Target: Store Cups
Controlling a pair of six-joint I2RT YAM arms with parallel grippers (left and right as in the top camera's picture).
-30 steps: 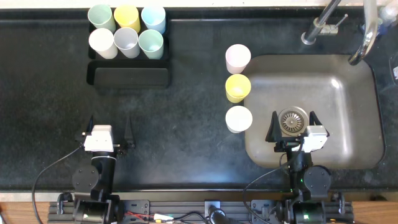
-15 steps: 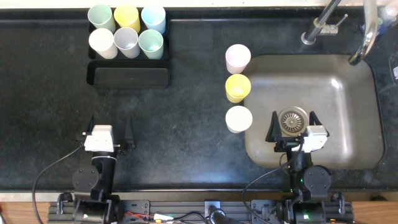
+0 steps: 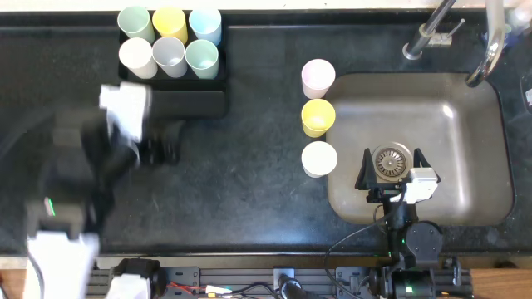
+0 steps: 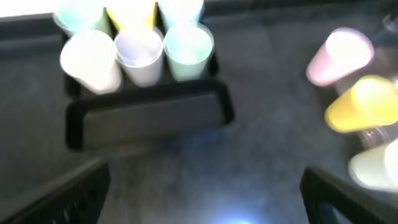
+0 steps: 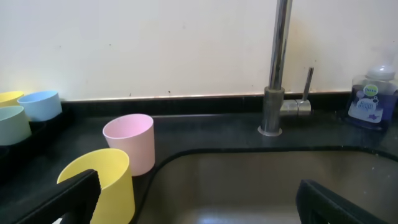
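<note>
Left end effector [image 4: 204, 180]: fingers spread wide apart, holding nothing. It hangs above the worktop [image 3: 249, 191] just in front of the tray [image 4: 149, 118].
Right end effector [image 3: 391, 169]: fingers also apart and holding nothing, high over the sink [image 3: 465, 199] beside the drain.
Loose cups: three stand upright, mouths up, in a line on the worktop along the sink's left rim. The pink cup [image 3: 317, 76] is farthest from the arms, the yellow cup [image 3: 317, 116] is in the middle and the white cup [image 3: 319, 158] is nearest. They stand close together, and I cannot tell whether they touch.
Stored cups [image 3: 170, 37]: six sit in the tray's two far rows. The tray's near row holds nothing, and looks like the place for the three loose ones.
Handling: the cups look like light, thin-walled plastic. They seem stiff enough to pinch, but smooth and easy to tip or slide.
Where to hold: probably at the rim, one finger inside and one outside. A grip across the upper body would also do if the fingers open wide enough. The white cup is the easiest first pick, since it has a neighbour on one side only.
Risk: nudging a cup over the rim into the sink.
Surroundings: a tap [image 5: 277, 68] stands behind the sink, with a soap bottle [image 5: 371, 96] at the far corner.
</note>
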